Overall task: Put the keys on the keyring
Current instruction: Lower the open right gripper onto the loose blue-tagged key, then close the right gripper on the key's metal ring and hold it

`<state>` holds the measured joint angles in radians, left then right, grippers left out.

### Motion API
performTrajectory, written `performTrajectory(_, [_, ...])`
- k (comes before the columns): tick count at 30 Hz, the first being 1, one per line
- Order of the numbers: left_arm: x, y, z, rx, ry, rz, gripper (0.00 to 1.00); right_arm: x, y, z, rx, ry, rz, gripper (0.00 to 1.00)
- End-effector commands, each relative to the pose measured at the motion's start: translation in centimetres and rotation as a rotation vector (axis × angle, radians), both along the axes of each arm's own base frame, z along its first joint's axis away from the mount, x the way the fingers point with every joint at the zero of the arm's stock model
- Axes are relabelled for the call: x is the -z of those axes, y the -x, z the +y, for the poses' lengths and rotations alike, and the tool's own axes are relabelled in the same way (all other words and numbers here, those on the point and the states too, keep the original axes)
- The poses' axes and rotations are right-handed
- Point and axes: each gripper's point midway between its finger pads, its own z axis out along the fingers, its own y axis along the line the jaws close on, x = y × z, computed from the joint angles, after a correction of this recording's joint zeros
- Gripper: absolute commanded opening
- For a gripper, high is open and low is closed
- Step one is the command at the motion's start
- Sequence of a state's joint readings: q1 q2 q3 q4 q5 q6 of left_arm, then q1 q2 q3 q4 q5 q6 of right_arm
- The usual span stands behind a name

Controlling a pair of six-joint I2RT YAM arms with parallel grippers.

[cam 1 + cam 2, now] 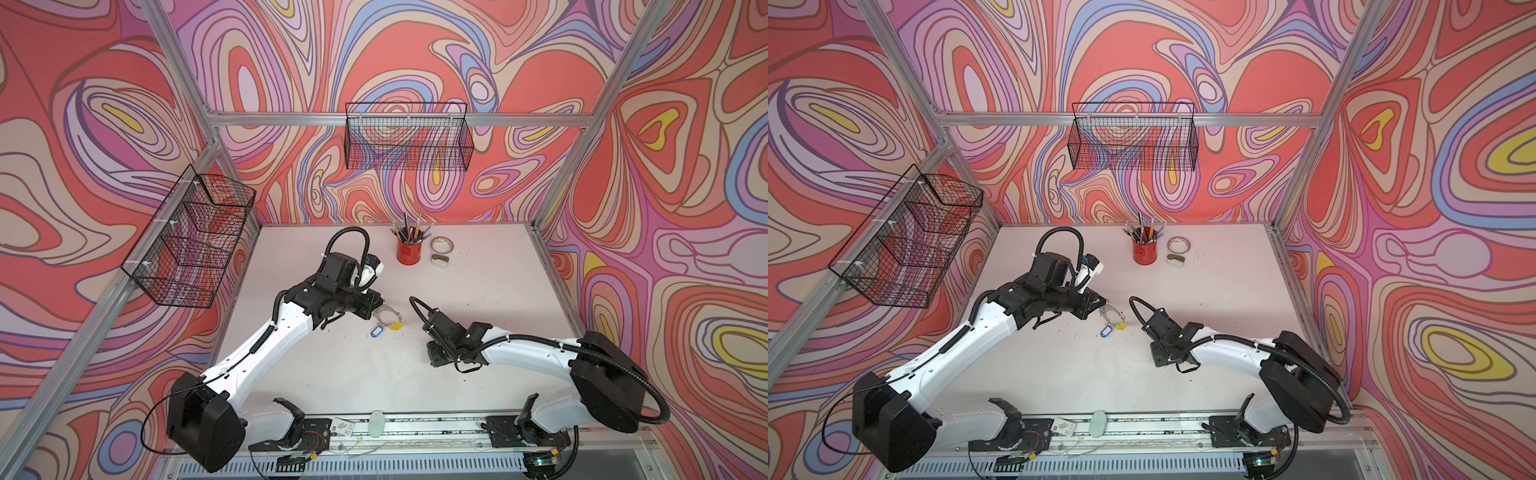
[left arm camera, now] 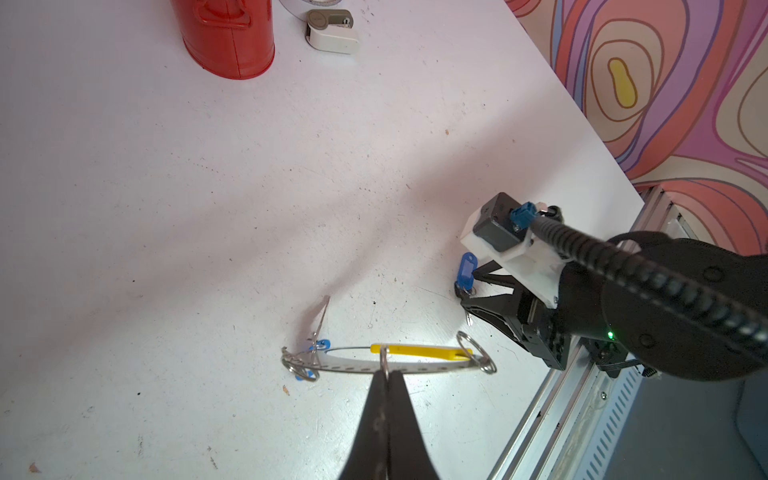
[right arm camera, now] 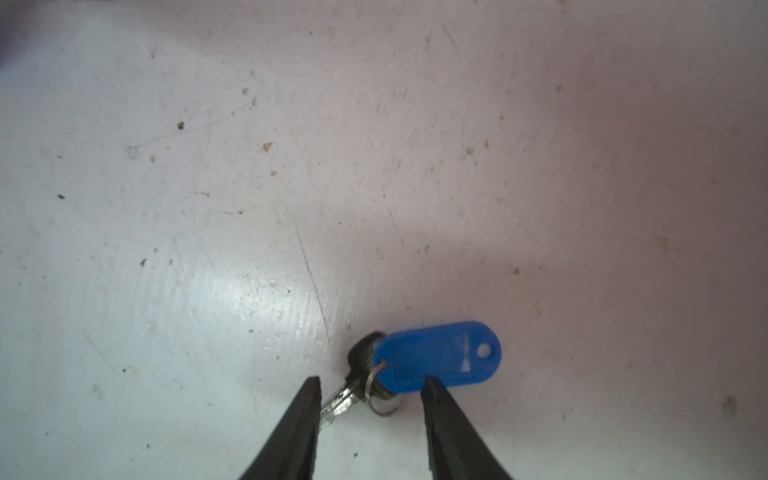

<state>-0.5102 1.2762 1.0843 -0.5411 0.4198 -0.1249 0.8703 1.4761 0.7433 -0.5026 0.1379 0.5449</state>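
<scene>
The keyring [image 2: 386, 363], a flat perforated silver hoop with a yellow segment [image 2: 419, 351], hangs edge-on well above the table. My left gripper [image 2: 386, 372] is shut on one of its small wire loops. In both top views a key's blue tag [image 1: 377, 331] [image 1: 1105, 331] dangles below the keyring [image 1: 388, 318]. A second key [image 3: 338, 401] with a blue tag [image 3: 440, 357] lies flat on the table. My right gripper [image 3: 371, 386] stands open over it, pointing down, with a finger on either side. One fingertip [image 3: 313, 388] is over the key's blade.
At the back of the table stand a red pencil cup [image 1: 408, 251], a beige tape roll [image 1: 441, 244] and a small white and grey device [image 1: 440, 261]. Wire baskets [image 1: 189, 245] [image 1: 409, 137] hang on the left and back walls. An aluminium rail [image 1: 415, 428] runs along the front.
</scene>
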Motion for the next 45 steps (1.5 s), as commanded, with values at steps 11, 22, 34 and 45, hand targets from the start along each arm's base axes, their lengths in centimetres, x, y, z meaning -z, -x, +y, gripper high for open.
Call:
performTrajectory(11, [-0.9, -0.2, -0.4, 0.010, 0.046, -0.022, 0.00, -0.4, -1.1, -0.5, 0.024, 0.058, -0.053, 0.29])
performTrajectory(22, [-0.7, -0.2, -0.6, 0.019, 0.055, -0.008, 0.00, -1.0, -1.4, -0.8, 0.027, 0.079, -0.076, 0.18])
performTrajectory(34, [-0.4, -0.2, -0.6, 0.023, 0.057, 0.003, 0.00, -1.0, -1.2, -1.0, 0.020, 0.100, -0.074, 0.16])
performTrajectory(45, [-0.4, -0.2, -0.8, 0.030, 0.061, 0.006, 0.00, -0.8, -1.1, -1.3, 0.014, 0.132, -0.073, 0.12])
